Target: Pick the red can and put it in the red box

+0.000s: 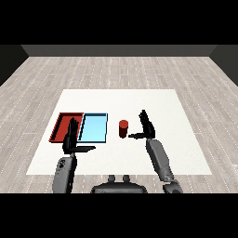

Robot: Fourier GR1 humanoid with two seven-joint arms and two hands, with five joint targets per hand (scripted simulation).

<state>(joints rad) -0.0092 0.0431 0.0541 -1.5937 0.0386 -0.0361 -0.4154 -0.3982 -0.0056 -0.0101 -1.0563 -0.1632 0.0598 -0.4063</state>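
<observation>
Red tray (62, 122) partly behind spread left hand (71, 139); right hand (146, 126) spread beside red can (123, 128).

I see my right forearm coming in from the lower right corner, angled up and toward the middle. My right hand (146, 126) stands upright with its fingers straight and pointing away from me, the thumb stuck out sideways to the left. My left forearm rises nearly vertical from the lower left. My left hand (71, 139) is upright too, fingers straight, thumb pointing right.
</observation>
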